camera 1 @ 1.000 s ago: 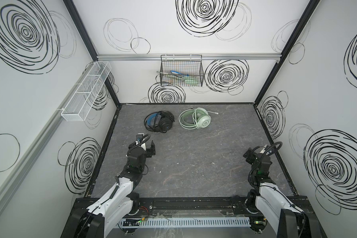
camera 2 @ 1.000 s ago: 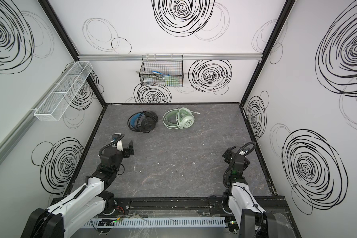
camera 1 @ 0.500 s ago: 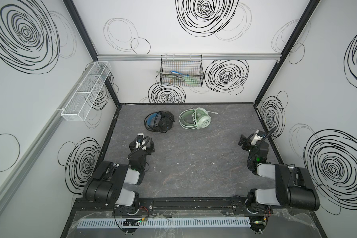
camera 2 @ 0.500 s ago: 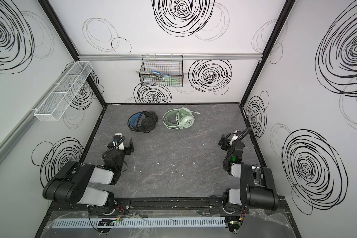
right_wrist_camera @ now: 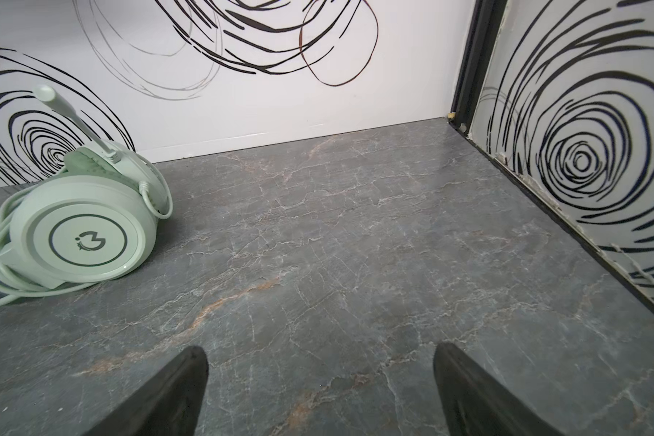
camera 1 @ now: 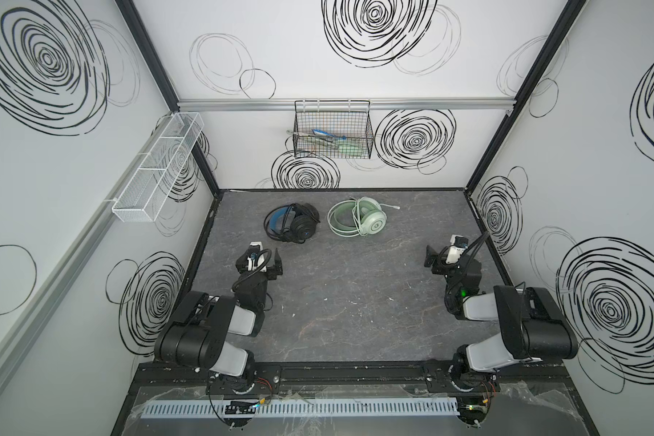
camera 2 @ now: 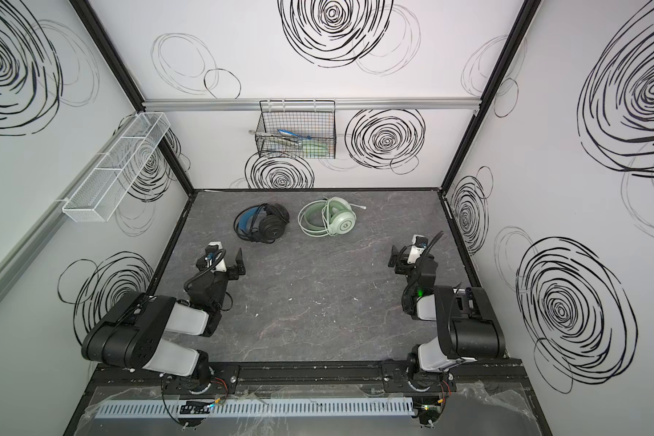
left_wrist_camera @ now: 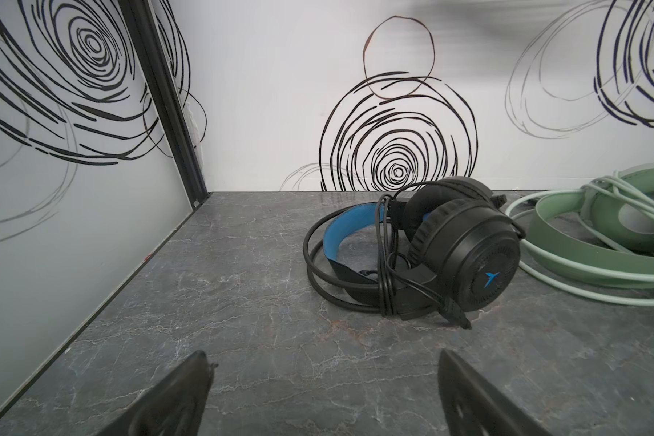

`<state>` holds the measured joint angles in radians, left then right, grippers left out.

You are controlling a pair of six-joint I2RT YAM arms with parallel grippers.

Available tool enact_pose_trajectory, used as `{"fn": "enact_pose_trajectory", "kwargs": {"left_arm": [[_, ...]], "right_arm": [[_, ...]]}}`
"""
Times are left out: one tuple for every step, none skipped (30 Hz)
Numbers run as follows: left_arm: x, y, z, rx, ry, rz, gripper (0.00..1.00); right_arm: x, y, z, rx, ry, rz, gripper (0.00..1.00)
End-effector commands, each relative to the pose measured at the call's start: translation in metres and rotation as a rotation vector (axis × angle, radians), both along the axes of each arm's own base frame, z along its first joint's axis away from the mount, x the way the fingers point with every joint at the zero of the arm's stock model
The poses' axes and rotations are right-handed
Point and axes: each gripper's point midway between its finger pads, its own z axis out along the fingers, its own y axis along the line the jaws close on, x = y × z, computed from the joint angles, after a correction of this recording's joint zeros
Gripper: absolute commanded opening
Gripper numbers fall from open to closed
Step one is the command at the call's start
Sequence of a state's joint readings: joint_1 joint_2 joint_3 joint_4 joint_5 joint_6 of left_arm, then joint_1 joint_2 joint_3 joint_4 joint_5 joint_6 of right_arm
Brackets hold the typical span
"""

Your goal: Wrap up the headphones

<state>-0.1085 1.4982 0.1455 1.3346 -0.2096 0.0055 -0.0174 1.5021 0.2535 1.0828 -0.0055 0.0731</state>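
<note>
Left wrist, black headset [left_wrist_camera: 465, 249], marbled tabletop [left_wrist_camera: 242, 339], swirled walls [left_wrist_camera: 280, 94]

White walls [camera 1: 318, 75] with black spiral doodles; black corner posts [camera 1: 150, 56]; a grey marbled floor [camera 1: 355, 302]; a black wire basket [camera 1: 333, 124] hangs on the rear rail [camera 1: 431, 102]; a white mesh shelf [camera 1: 159, 166] on a side wall

Top views high, angled down, whole scene, wrist cams low nr table [left_wrist_camera: 242, 302], facing back wall [left_wrist_camera: 280, 113], sharing green headset [right_wrist_camera: 84, 234]
</note>
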Motion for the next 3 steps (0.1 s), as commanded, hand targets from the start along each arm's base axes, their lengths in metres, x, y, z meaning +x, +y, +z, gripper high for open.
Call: {"fn": "enact_pose_trajectory", "kwargs": {"left_arm": [[0.0133,0.0013,0.0226,-0.036,-0.069,-0.047,0.96],[0.0124,0.001,0.0246,-0.031,-0.081,-0.045,0.96],[0.0112,-0.0008,0.0251,-0.022,-0.082,-0.039,0.96]], "right_arm": [[0.0058,-0.0033,0.0128,-0.011,-0.026,-0.023,0.97],[0.0039,-0.0022,0.0134,-0.019,-0.04,-0.016,0.97],[0.0033,-0.0025,0.0146,-0.018,-0.043,-0.019,0.97]]}}
